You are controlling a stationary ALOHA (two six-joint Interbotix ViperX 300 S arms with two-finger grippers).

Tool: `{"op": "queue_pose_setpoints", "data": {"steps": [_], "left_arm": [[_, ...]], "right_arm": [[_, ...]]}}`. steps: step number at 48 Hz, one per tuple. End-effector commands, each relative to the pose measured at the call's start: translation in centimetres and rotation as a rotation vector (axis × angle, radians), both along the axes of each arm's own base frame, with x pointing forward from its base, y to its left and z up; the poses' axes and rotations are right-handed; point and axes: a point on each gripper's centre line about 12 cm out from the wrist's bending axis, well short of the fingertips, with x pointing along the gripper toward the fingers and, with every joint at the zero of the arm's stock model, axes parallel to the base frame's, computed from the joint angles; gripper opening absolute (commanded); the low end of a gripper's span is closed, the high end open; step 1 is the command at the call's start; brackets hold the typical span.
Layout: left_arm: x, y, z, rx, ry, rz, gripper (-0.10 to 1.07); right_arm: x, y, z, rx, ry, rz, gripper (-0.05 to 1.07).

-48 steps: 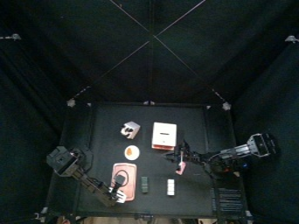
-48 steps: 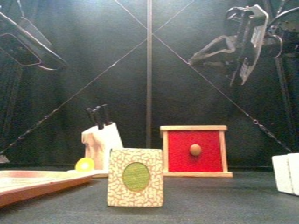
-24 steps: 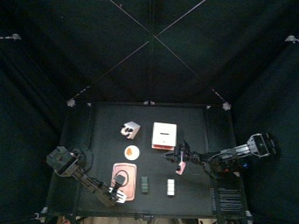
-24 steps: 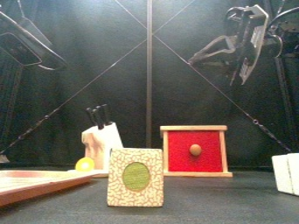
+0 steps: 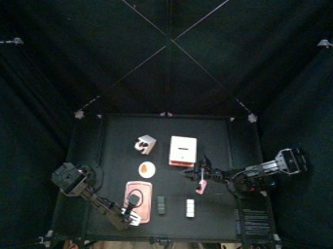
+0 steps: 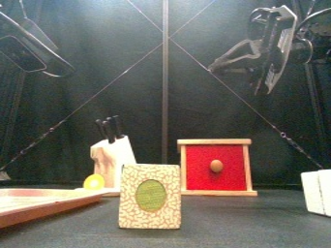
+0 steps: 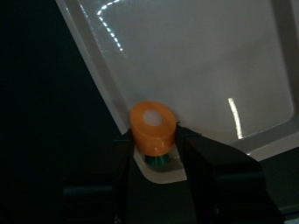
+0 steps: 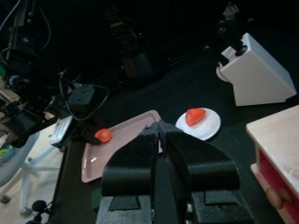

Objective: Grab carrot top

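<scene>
Black curtains are enclosing your small black bench (image 5: 215, 131), which is carrying one pink tray (image 5: 135, 195), one knife block (image 6: 112, 160) and one red box (image 6: 216, 167). Your left gripper (image 7: 156, 160) is holding its jaws apart around the carrot (image 7: 153, 128); your right gripper (image 8: 162, 149) is hanging with jaws closed.

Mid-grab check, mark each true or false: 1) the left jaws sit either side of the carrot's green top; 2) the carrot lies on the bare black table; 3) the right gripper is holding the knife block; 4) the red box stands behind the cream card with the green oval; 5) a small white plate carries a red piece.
1) True: the left gripper has one jaw on each side of the green top of the carrot.
2) False: it lies on the pale tray.
3) False: the right gripper hangs empty, apart from the knife block.
4) True: the red box stands behind the cream card.
5) True: the white plate holds a red piece.
</scene>
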Motion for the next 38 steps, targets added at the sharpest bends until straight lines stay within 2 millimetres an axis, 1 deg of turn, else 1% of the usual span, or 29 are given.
{"op": "queue_pose_setpoints", "data": {"steps": [1,12,38], "left_arm": [[0.76,-0.32,1.79,-0.029,-0.05,-0.003,0.53],[1.0,-0.26,2.27,-0.025,-0.071,-0.018,0.53],[1.21,-0.08,2.1,-0.004,-0.077,-0.042,0.53]], "right_arm": [[0.08,-0.03,0.69,0.002,-0.027,-0.003,0.51],[0.05,0.06,0.63,0.001,-0.025,0.0,0.51],[0.05,0.02,0.64,0.0,-0.025,-0.001,0.51]]}}
